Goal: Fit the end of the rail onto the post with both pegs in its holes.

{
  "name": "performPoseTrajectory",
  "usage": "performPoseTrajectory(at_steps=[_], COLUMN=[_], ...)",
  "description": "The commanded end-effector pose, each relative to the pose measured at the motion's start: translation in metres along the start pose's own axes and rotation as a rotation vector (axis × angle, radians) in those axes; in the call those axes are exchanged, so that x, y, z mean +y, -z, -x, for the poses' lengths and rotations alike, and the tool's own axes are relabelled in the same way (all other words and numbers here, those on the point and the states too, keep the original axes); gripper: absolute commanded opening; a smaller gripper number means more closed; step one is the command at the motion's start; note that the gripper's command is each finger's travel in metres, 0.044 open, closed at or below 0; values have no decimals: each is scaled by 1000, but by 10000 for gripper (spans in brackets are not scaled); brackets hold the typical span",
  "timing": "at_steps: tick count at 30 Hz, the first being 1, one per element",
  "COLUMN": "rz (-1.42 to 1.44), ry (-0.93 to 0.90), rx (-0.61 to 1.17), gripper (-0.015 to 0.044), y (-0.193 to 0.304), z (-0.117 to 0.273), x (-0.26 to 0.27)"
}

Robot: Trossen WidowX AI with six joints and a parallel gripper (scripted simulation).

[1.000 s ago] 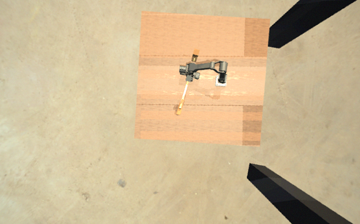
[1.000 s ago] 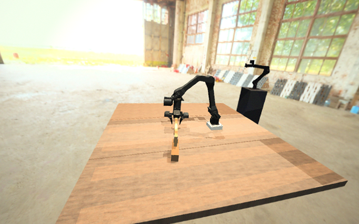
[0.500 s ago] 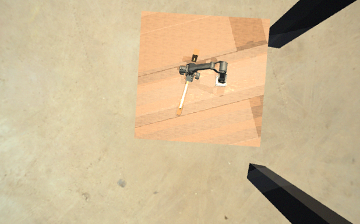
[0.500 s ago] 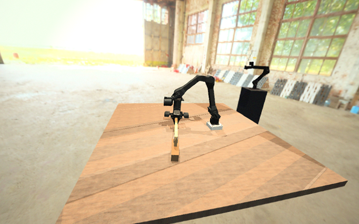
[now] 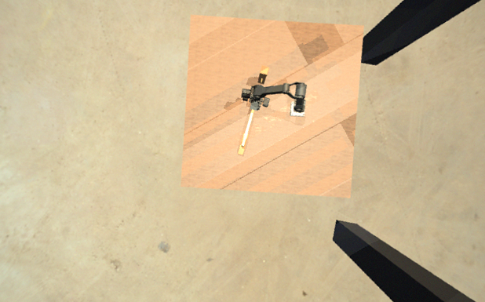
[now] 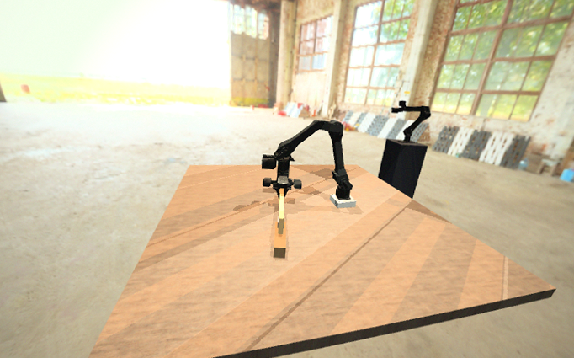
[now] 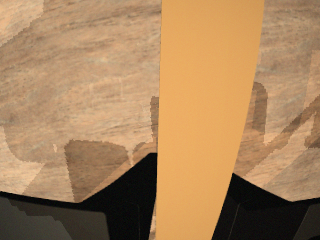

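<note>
The wood-patterned table (image 5: 235,42) (image 6: 381,327) stands on a concrete floor. The gripper (image 5: 255,107) (image 6: 281,194) (image 7: 174,160) grasps the rail (image 5: 247,129) (image 6: 281,210) (image 7: 205,100), which runs from between its fingers to the footboard block (image 5: 241,151) (image 6: 279,251); 1 post (image 5: 262,77) stands beyond the hand. Best to lift gently, level the rail, then align 2 holes before pushing. Whether the bracket contains the far end, I can't tell.

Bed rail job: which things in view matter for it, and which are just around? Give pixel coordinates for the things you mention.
For the job:
- bed rail (image 5: 248,125) (image 6: 281,211) (image 7: 205,110), between the fingers
- footboard block (image 5: 241,151) (image 6: 279,251)
- post (image 5: 263,71)
- robot arm (image 5: 274,89) (image 6: 337,147)

Just around:
- second arm (image 6: 416,122) on a dark pedestal (image 6: 401,164)
- panels (image 6: 481,145) along the wall
</note>
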State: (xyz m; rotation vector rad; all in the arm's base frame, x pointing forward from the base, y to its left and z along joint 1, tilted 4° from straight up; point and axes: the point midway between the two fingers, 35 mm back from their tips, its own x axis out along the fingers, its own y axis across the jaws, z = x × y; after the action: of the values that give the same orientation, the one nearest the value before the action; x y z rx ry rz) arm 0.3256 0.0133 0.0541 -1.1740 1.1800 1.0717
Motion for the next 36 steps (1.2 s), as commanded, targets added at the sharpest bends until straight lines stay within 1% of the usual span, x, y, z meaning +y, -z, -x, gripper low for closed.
performPoseTrajectory(at_steps=[1,36], rz=[0,0], ry=[-1,-1], rx=[-3,-3], gripper=[0,0], y=[0,0], z=[3,20], x=[0,-5])
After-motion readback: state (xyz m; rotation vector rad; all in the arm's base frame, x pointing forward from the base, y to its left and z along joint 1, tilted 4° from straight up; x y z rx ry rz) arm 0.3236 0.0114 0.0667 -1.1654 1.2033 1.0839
